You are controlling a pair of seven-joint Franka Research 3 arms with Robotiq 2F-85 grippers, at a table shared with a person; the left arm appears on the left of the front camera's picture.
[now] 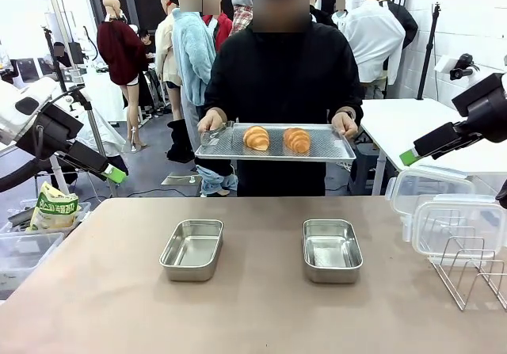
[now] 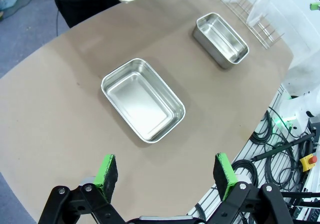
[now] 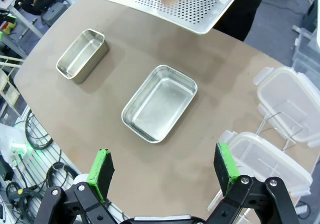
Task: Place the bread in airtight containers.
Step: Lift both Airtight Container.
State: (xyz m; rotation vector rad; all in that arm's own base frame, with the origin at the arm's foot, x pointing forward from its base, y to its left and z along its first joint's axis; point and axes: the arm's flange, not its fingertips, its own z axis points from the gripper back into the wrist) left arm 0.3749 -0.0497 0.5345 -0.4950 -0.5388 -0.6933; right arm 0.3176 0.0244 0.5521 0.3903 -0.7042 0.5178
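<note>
Holding a perforated metal tray (image 1: pixel 321 150) in the air just past the table's far edge, the person has both hands (image 1: pixel 211 120) on its ends. The two croissants, one (image 1: pixel 256 138) beside the other (image 1: pixel 297 140), sit apart mid-tray. Down on the table (image 1: pixel 261 314), the left tin (image 1: pixel 192 249) and right tin (image 1: pixel 331 249) are open-topped, bare inside and well apart. Two clear lids (image 1: pixel 458 221) are piled at the wire rack (image 1: pixel 469 273) on the robot's right. The left gripper (image 2: pixel 166 168) and right gripper (image 3: pixel 163 164) hover over the near side, fingers released and spread wide, gripping nothing.
</note>
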